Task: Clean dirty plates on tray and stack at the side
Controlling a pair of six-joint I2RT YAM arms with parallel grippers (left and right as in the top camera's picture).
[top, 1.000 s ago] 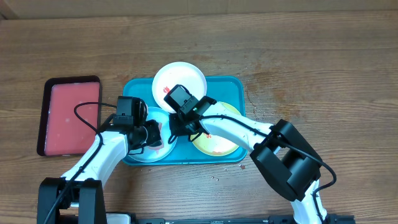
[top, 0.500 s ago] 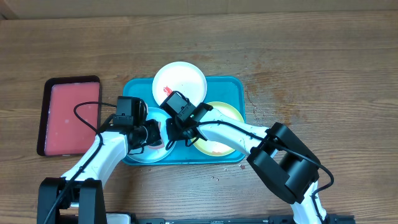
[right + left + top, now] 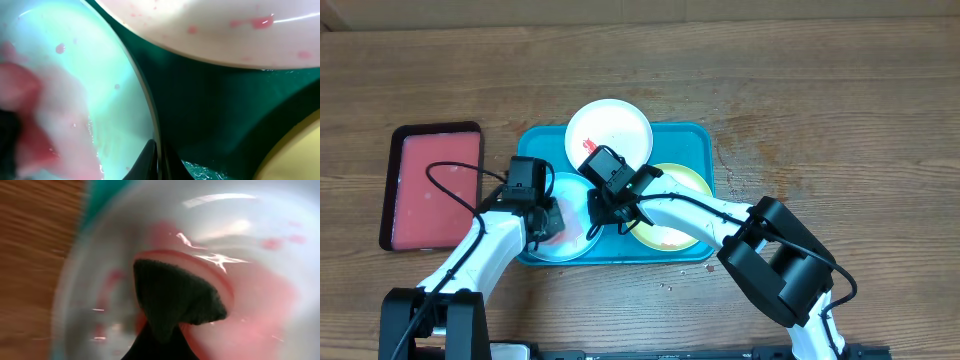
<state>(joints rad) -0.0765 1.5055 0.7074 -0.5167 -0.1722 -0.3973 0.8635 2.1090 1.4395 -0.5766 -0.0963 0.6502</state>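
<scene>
The teal tray (image 3: 698,140) holds three plates. The white plate (image 3: 610,125), with a red smear, sits at its far edge, and the yellow-green plate (image 3: 682,183) lies to the right. The light blue plate (image 3: 560,247) at the front left is covered in pink-red smears (image 3: 260,305). My left gripper (image 3: 550,222) is shut on a dark cloth (image 3: 175,297) that presses on this plate. Over on that plate's right side, my right gripper (image 3: 158,161) is shut on the rim (image 3: 145,95), one finger on each side.
A smaller black-rimmed red tray (image 3: 430,185) lies on the wooden table left of the teal tray. Small wet specks (image 3: 668,286) dot the table in front of the tray. Both arms cross over the tray's front half.
My right gripper has closed on the light blue plate's rim. The left gripper has drawn the cloth a little to the left across the plate.
</scene>
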